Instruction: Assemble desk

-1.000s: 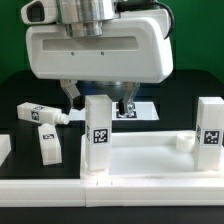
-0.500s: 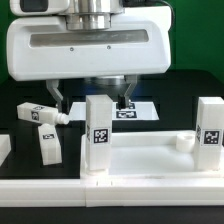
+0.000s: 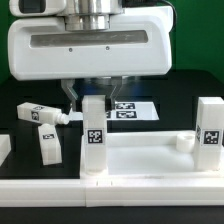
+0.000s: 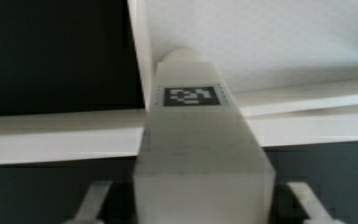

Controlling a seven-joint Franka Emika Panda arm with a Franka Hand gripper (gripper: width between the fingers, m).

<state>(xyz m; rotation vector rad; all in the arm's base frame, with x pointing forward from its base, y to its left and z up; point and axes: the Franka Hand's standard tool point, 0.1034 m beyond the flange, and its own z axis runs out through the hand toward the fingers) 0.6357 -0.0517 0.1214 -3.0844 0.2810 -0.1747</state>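
The white tabletop (image 3: 150,160) lies flat at the front, rim up. One tagged leg (image 3: 93,135) stands upright at its corner on the exterior view's left, and a second leg (image 3: 208,135) stands at the right. My gripper (image 3: 90,100) hangs over the left leg with a finger on each side. In the wrist view the leg (image 4: 197,120) fills the middle between my fingers (image 4: 98,200), and the gripper (image 4: 197,205) is closed on it. Two loose legs, one (image 3: 38,114) and another (image 3: 48,145), lie on the black table at the left.
The marker board (image 3: 135,108) lies behind the tabletop, partly hidden by my gripper. A long white rail (image 3: 110,192) runs along the front edge. A white block (image 3: 4,150) shows at the far left edge.
My gripper has shifted to the exterior view's left and its fingers have narrowed around the left upright leg. The leg now stands slightly further left.
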